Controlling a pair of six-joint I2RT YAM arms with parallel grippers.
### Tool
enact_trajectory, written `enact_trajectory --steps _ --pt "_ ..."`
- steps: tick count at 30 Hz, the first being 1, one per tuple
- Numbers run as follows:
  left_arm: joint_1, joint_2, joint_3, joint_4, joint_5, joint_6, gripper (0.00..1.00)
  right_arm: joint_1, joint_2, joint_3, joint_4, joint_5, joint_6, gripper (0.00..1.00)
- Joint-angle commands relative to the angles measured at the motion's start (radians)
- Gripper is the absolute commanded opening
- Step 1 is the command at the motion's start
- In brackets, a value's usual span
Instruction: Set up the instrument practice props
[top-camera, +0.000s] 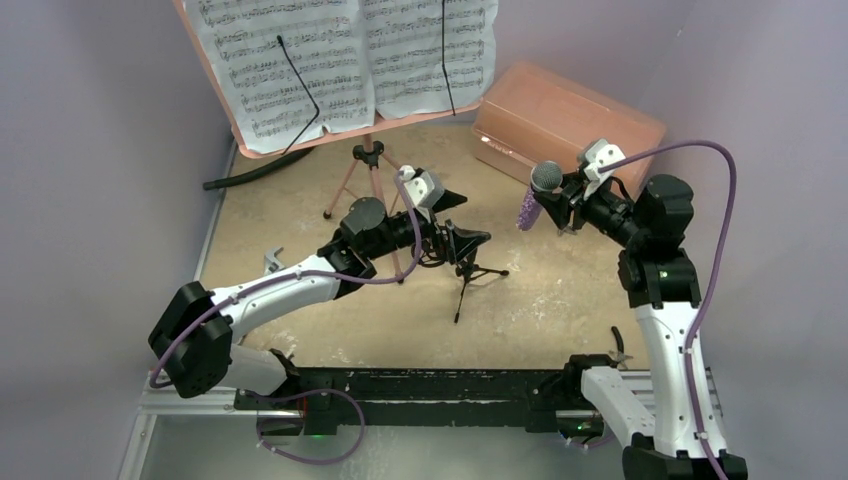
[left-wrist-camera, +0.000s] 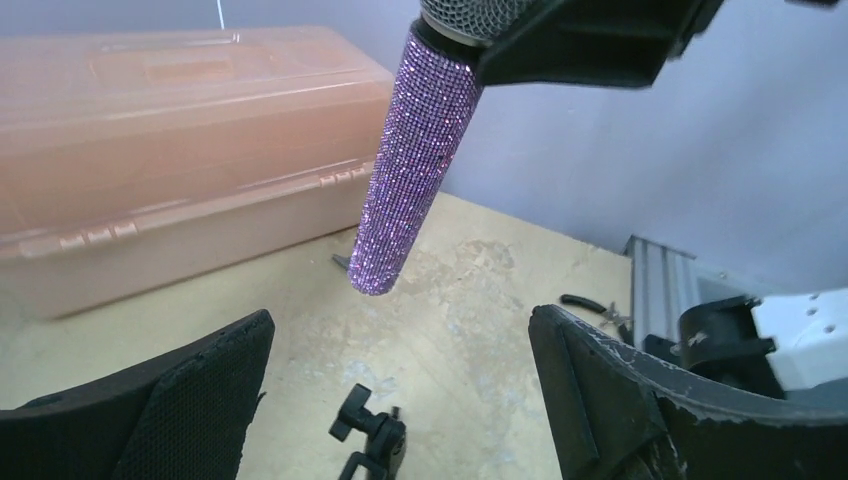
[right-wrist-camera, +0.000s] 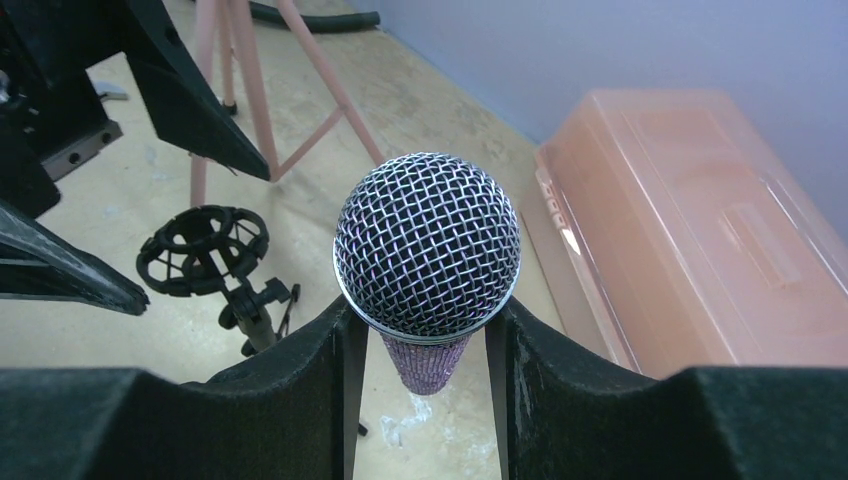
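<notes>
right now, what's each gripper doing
Left gripper: open, holding nothing.
Right gripper: closed on the purple glitter microphone, just below its mesh head.

There are one pink music stand, two sheet-music pages, one purple glitter microphone, one black tripod mic stand, one salmon box, one wrench and two robot arms.

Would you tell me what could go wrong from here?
The right gripper pinches the microphone just under its mesh head, so the hanging body could swing or slip. The open left gripper is not steadying the mic stand, so pushing the microphone into its ring might tip it.
</notes>
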Motion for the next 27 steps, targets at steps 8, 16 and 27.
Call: enact_trajectory --steps 8,16,27 --pt "0.005 -0.009 0.052 0.032 0.166 0.479 0.99 -0.002 0.016 0.112 0.121 -0.173 0.014 0.0" --pt "0.005 0.064 0.159 0.025 0.255 0.463 0.95 -0.002 0.017 0.094 0.2 -0.244 0.09 0.0" --pt "-0.002 0.193 0.293 0.091 0.303 0.331 0.72 -0.002 0.027 0.083 0.31 -0.304 0.221 0.0"
